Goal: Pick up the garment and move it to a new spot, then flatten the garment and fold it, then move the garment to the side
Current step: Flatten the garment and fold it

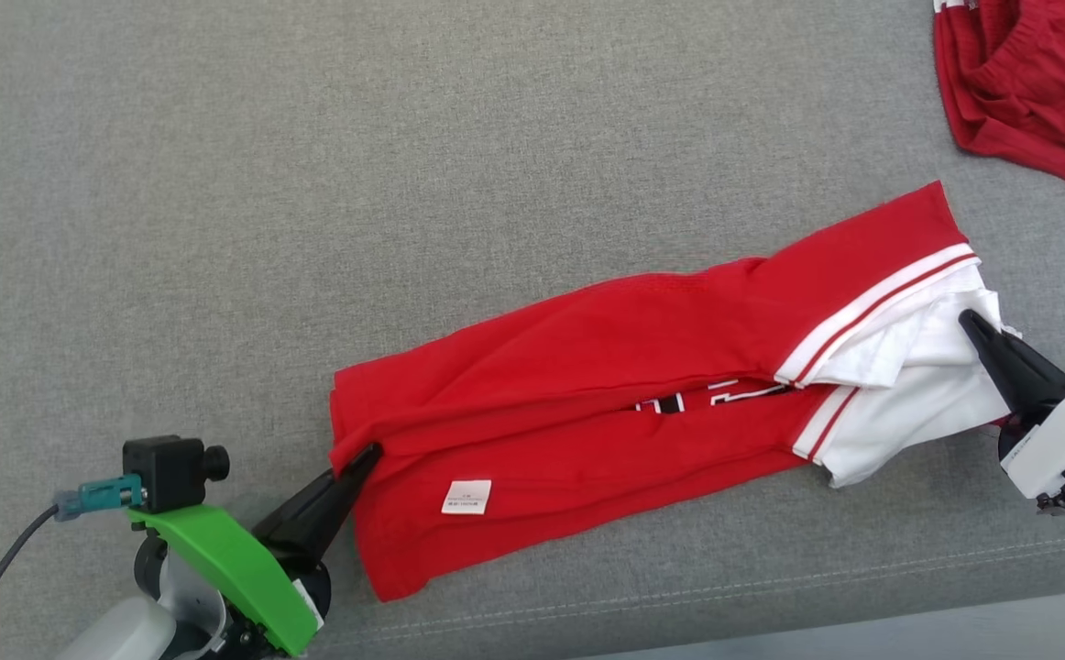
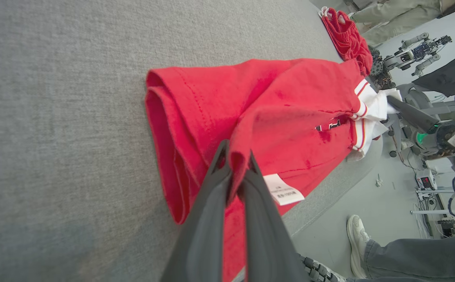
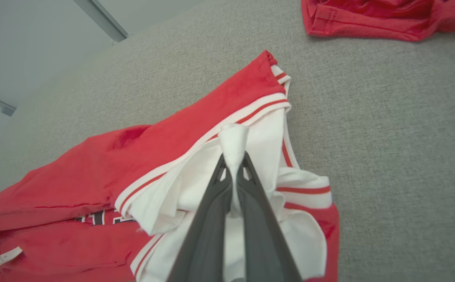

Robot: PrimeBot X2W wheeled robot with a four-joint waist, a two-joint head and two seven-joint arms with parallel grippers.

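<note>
Both left claw (image 1: 371,450) and right claw (image 1: 966,317) pinch the garment (image 1: 587,362); left wrist view shows a shoe (image 2: 357,243).

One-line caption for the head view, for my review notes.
Left gripper and right gripper each pinch one end of the red-and-white shirt lying on the grey surface.

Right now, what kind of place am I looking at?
Likely a robotics lab: a grey fabric-covered worktable with a red garment, another robot beyond it, and cabled equipment on the floor.
</note>
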